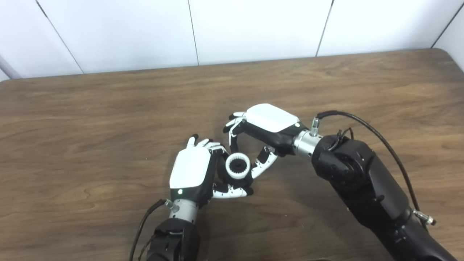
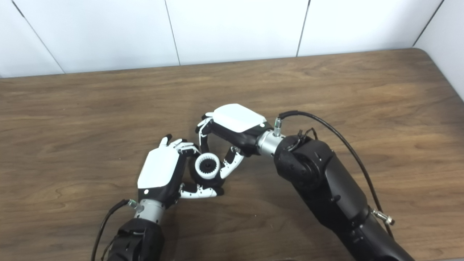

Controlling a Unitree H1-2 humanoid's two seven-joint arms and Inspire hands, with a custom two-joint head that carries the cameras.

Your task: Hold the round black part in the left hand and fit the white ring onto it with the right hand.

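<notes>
My left hand (image 1: 192, 170) is shut on the round black part (image 1: 229, 178), fingers behind it and thumb curled under its front. The white ring (image 1: 238, 165), ribbed on its inner edge, sits on top of the black part, whose dark toothed core shows through the middle. My right hand (image 1: 268, 125) reaches in from the right. One of its fingertips (image 1: 233, 144) touches the ring's far side and its thumb (image 1: 261, 164) presses the ring's right side, so it pinches the ring. Most of the black part's body is hidden by both hands.
The brown wooden table (image 1: 108, 119) stretches around the hands, with its back edge against a white panelled wall (image 1: 253, 29). A black cable (image 1: 380, 141) loops above the right forearm, and another cable (image 1: 145, 221) hangs by the left wrist.
</notes>
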